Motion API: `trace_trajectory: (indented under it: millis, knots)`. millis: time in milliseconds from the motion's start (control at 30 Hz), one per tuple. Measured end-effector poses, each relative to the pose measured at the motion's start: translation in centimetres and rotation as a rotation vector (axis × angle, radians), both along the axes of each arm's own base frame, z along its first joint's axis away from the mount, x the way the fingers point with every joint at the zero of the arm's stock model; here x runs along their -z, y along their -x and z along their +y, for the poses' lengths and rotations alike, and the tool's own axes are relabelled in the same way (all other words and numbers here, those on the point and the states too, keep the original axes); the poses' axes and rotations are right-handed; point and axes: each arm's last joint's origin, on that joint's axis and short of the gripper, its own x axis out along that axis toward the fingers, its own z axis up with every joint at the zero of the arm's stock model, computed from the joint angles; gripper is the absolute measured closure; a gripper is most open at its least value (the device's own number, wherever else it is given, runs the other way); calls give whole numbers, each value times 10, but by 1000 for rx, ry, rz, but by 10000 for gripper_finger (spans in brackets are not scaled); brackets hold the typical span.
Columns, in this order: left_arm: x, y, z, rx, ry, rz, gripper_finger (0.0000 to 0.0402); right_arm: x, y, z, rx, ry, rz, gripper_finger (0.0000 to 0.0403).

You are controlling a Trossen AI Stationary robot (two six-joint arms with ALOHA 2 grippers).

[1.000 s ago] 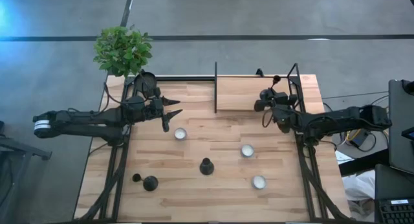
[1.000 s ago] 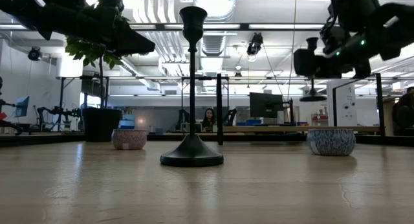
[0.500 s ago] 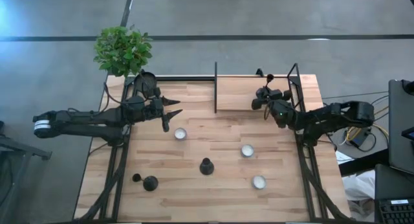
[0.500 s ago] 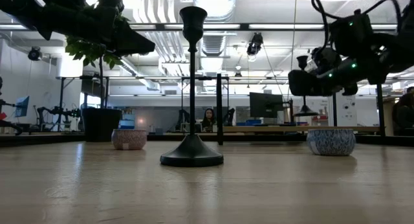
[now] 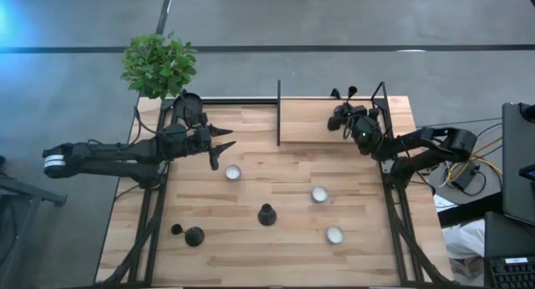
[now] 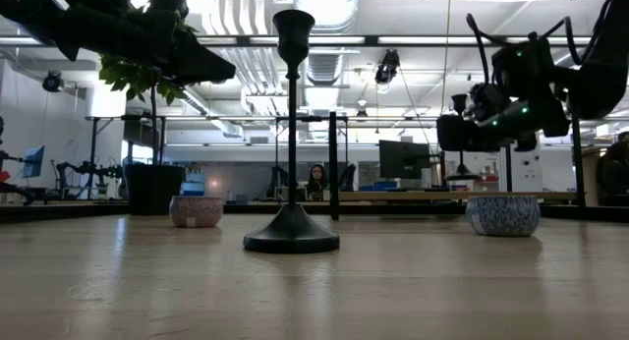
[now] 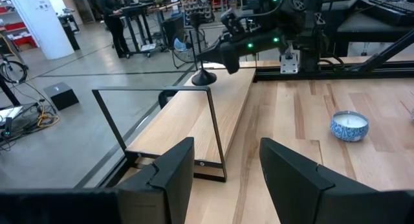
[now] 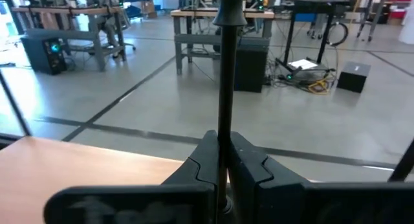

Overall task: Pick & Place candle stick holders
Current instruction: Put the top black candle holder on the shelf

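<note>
Right gripper (image 5: 344, 115): over the raised pale wooden shelf (image 5: 305, 122) at the table's far edge, near the far right corner; fingers (image 8: 249, 166) pressed onto the thin stem of a black candlestick holder (image 8: 224, 75).
Held holder: upright; round base hidden behind the fingers in the right wrist view; small and partly masked by the arm from above, so contact with the shelf cannot be told.
Left gripper (image 5: 224, 139): above the table near the far left corner, fingers (image 7: 169, 169) spread with nothing between them.
Second black candlestick holder (image 5: 267, 215): upright near the table's middle, toward the near edge; flared base, thin stem and cup top plain in the low view (image 6: 292, 134).
Third black candlestick holder (image 5: 190, 235): near the near left corner, standing upright; not made out in the low view.
Small round candle bowls (image 5: 232, 173): three, spread across the wooden table (image 5: 368, 247), well apart.
Green potted plant (image 5: 159, 64): at the far left corner, its dark pot mostly showing beside the leaves from above.
</note>
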Motion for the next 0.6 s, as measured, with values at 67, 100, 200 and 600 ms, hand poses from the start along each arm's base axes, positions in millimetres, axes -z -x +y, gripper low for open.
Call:
trace_trajectory:
  millis: [67, 100, 200, 600]
  knots:
    - [0, 0, 0, 0, 0, 0, 220, 0, 2, -3, 14, 6, -10, 392]
    - [0, 0, 0, 0, 0, 0, 220, -1, 3, -5, 16, 10, -17, 392]
    - [0, 0, 0, 0, 0, 0, 220, 0, 6, -11, 12, 11, -28, 392]
    - [0, 0, 0, 0, 0, 0, 220, 7, 7, -31, -49, -1, -37, 392]
